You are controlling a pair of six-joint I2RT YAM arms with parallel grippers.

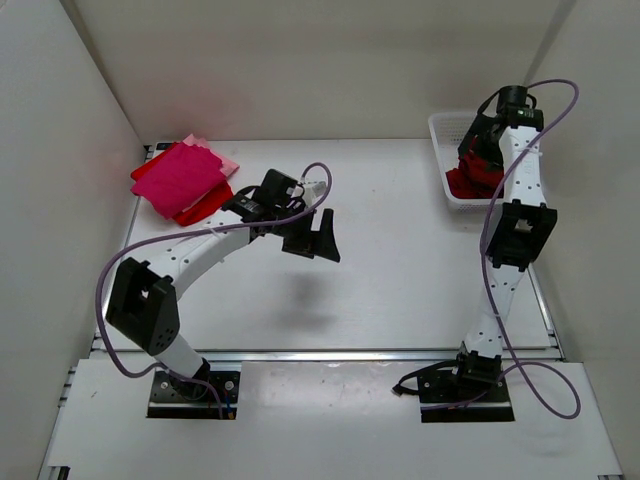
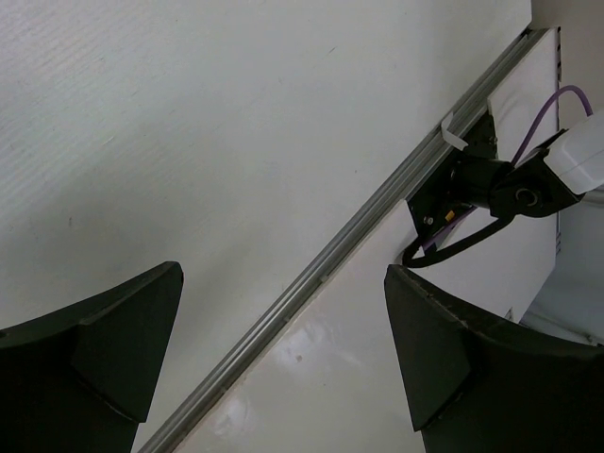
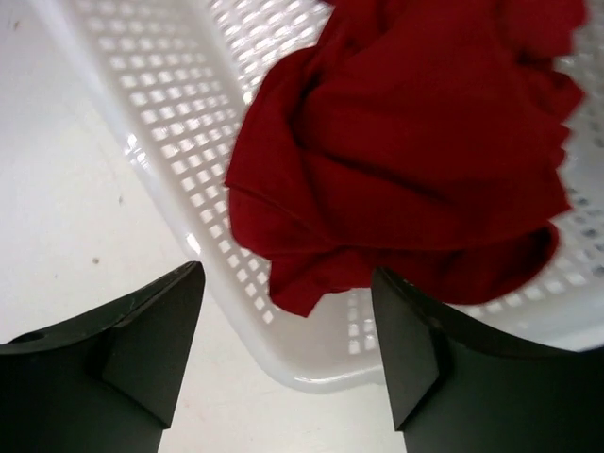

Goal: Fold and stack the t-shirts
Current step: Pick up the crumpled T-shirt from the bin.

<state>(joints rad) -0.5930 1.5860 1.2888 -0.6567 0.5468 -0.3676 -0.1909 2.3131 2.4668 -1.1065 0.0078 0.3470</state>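
Right gripper (image 3: 283, 311) apart over dark red shirt (image 3: 406, 160); low pinch may snag basket (image 3: 160, 104) lattice. Left gripper (image 2: 283, 293) apart, empty.

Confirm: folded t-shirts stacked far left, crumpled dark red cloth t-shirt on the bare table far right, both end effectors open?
Wrong on one point: the crumpled dark red cloth t-shirt lies in the white plastic lattice basket, not on the bare table, per the right wrist view. The folded t-shirt stack far left and the open left end effector and right end effector are correct.

dark red t-shirt (image 3: 406, 160) crumpled in white basket (image 3: 179, 123) | jaws apart, empty
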